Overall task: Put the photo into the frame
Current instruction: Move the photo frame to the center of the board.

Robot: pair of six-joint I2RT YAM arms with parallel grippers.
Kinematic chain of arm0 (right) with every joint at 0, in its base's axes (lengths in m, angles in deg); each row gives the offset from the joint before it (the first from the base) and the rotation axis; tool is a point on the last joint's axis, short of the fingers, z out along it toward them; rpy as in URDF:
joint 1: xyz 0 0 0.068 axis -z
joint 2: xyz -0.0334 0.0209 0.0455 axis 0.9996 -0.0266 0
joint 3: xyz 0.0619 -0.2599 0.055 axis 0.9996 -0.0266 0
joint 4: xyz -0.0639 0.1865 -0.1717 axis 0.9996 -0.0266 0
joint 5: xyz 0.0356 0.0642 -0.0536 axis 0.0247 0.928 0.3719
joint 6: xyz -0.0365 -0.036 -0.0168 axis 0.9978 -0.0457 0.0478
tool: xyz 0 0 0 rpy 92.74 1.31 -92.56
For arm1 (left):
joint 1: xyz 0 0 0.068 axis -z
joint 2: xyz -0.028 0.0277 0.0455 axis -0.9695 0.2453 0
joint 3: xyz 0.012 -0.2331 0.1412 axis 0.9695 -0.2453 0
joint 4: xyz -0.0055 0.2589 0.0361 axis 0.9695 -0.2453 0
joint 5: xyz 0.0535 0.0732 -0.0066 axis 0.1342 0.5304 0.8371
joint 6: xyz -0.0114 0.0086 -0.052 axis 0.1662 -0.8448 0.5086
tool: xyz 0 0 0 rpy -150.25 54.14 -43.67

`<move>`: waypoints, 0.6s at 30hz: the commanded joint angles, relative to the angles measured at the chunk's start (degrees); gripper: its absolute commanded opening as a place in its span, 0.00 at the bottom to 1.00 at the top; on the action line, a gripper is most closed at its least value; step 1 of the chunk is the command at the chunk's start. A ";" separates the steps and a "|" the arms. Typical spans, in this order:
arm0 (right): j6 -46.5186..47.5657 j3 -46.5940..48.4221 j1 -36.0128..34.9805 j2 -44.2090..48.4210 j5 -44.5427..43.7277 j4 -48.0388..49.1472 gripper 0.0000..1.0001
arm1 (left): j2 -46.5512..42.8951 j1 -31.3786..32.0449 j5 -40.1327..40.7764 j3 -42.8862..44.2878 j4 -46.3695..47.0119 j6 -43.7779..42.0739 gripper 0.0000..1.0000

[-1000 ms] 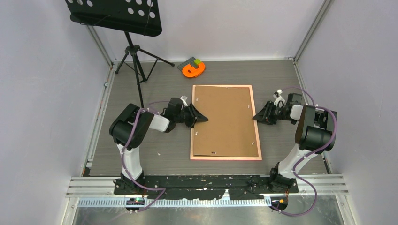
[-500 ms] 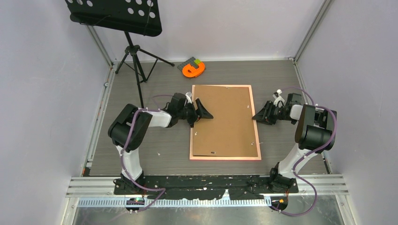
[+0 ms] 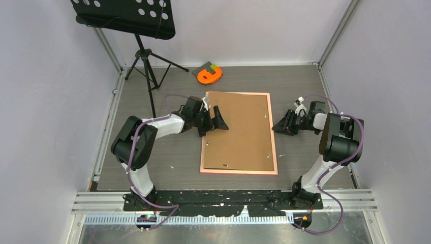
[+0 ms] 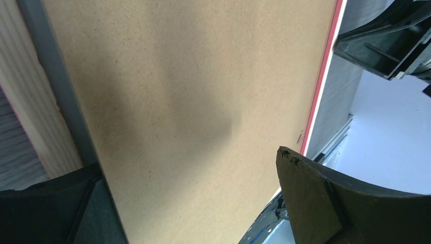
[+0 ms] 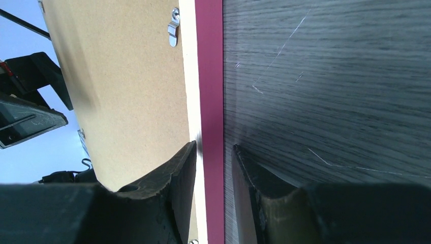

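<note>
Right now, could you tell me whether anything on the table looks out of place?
Yes: the frame lies askew, its near end further left than its far end, so its sides are not parallel to the edges of the table. It is face down with the board showing; no photo is visible.

The top view looks steeply down from above the near edge onto the whole table (image 3: 315, 91). Each wrist camera sits very close to the frame (image 3: 239, 172). They face each other across its brown backing board (image 3: 239, 132) from opposite long edges, a patch all three views share.
</note>
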 commanded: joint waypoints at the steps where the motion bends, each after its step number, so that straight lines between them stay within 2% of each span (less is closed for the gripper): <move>1: 2.05 0.44 -0.14 0.40 -3.71 -1.68 0.39 | -1.89 -0.42 3.60 2.10 -8.21 -5.91 0.99; 18: 2.33 0.72 0.23 0.44 -3.84 -1.93 0.38 | -4.25 -0.58 5.63 5.67 -17.31 -12.54 1.00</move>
